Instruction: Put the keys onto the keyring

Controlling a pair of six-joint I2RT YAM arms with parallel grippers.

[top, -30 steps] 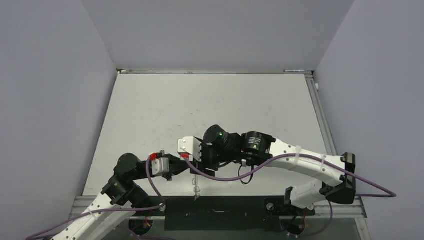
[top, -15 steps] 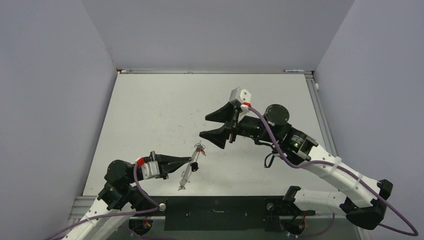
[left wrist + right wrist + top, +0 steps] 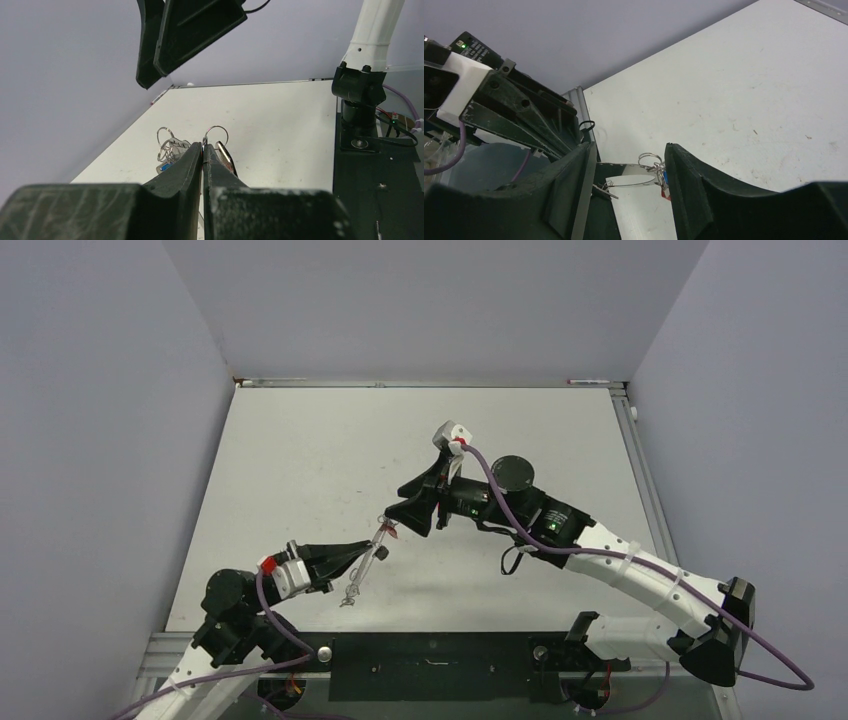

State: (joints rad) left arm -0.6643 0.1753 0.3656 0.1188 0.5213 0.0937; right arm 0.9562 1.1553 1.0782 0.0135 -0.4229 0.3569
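Fingers of the black left gripper (image 3: 374, 553), pressed together, pinch the thin silver wire keyring (image 3: 360, 580) above the near edge of the matte white table (image 3: 300, 440). Small plastic-headed keys (image 3: 389, 531) cluster at its far end, just beside the right gripper (image 3: 397, 506), whose jaws are spread.

Left arm (image 3: 235, 605) low and stretched forward-right, left gripper (image 3: 379, 551) with jaws pressed together, right arm (image 3: 610, 550) bent across toward it, right gripper (image 3: 402, 506) with jaws apart, tips seemingly just beside the left's.
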